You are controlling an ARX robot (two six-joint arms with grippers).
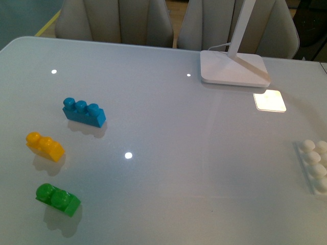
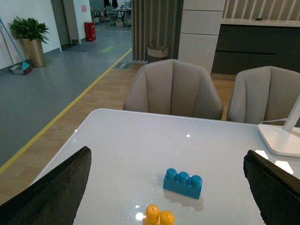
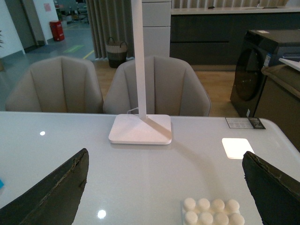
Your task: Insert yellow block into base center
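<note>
The yellow block (image 1: 45, 146) lies at the left of the white table (image 1: 168, 153), between the blue brick (image 1: 84, 112) farther off and the green brick (image 1: 57, 198) nearer, touching neither. The base (image 1: 314, 166) sits at the right edge, well apart from it and partly cut off. A lamp foot (image 1: 234, 67) stands on the far side. The left gripper (image 2: 167, 152) and the right gripper (image 3: 165, 153) are both spread wide and hold nothing.

Left gripper (image 2: 167, 151), right gripper (image 3: 165, 153): jaws wide apart (both aloft)
</note>
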